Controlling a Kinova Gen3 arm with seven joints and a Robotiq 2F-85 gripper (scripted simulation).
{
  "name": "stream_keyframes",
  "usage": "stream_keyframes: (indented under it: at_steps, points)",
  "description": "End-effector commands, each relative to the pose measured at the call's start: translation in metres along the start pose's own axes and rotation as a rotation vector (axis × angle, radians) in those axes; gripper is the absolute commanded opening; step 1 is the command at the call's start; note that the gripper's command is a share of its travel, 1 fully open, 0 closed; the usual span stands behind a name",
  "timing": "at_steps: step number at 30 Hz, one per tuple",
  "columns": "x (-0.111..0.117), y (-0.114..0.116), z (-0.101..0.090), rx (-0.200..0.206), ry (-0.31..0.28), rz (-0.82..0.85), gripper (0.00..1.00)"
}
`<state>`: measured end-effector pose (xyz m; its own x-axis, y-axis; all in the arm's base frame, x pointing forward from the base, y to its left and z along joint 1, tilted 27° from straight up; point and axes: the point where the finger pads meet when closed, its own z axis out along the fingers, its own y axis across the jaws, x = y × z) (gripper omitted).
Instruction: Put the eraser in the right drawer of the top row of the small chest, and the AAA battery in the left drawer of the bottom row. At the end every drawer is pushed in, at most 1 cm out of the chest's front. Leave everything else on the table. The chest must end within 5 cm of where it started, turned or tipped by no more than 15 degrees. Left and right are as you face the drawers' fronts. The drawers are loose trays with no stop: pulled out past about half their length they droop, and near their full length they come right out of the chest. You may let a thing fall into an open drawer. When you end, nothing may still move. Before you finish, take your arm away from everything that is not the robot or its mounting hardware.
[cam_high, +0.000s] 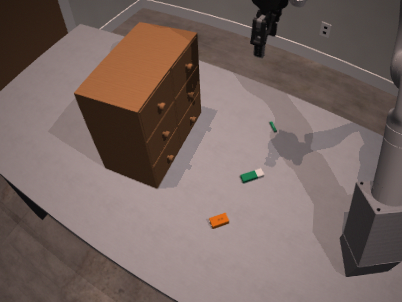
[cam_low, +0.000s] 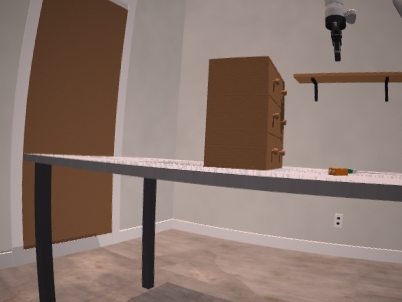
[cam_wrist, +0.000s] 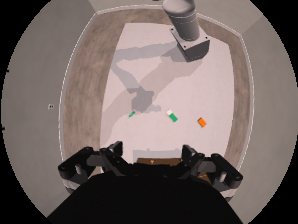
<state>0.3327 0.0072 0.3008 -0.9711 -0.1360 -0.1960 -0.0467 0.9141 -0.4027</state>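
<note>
Gripper raised over the surface

The gripper (cam_high: 259, 54) (cam_low: 337, 59) (cam_wrist: 152, 150) points down, wide open and empty, above chest height; the eraser (cam_high: 251, 175) (cam_wrist: 172, 116) and probably the battery (cam_high: 273, 126) (cam_wrist: 132, 114) lie between chest (cam_high: 127, 130) (cam_low: 240, 112) (cam_wrist: 167, 161) and arm base (cam_high: 372, 230) (cam_wrist: 192, 47).

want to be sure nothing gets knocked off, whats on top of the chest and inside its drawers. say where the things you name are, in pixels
Nothing on the chest's (cam_high: 137, 60) (cam_low: 237, 112) top; the drawers' insides are hidden behind closed fronts.

Gray walls (cam_high: 225, 25) (cam_low: 240, 40); brown floor (cam_high: 45, 260) (cam_low: 190, 270).
</note>
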Motion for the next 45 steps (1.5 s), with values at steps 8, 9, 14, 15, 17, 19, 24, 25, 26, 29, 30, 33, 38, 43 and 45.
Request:
stream_keyframes:
  at_steps: [8,9,14,15,17,19,24,25,26,29,30,33,38,43,45]
  points:
    - [-0.006,-0.001,0.001,-0.001,-0.007,-0.045,1.0]
    - [-0.006,-0.001,0.001,-0.001,-0.007,-0.045,1.0]
    - [-0.006,-0.002,0.001,-0.001,-0.007,-0.044,1.0]
    - [-0.006,-0.002,0.001,-0.001,-0.007,-0.044,1.0]
    - [-0.006,-0.002,0.001,-0.001,-0.008,-0.044,1.0]
    - [-0.006,-0.002,0.001,-0.001,-0.008,-0.044,1.0]
    - [-0.005,-0.002,0.003,0.001,-0.01,-0.041,1.0]
    - [-0.005,-0.002,0.003,0.001,-0.01,-0.041,1.0]
    - [-0.005,-0.002,0.003,0.001,-0.01,-0.041,1.0]
    - [-0.006,-0.003,0.004,0.003,-0.015,-0.038,1.0]
    - [-0.006,-0.003,0.005,0.003,-0.017,-0.038,1.0]
    - [-0.008,-0.003,0.006,0.003,-0.026,-0.037,1.0]
    - [-0.012,-0.002,0.011,0.002,-0.046,-0.036,1.0]
    - [-0.014,-0.002,0.014,0.002,-0.061,-0.036,1.0]
    - [-0.017,-0.002,0.017,0.001,-0.072,-0.037,1.0]
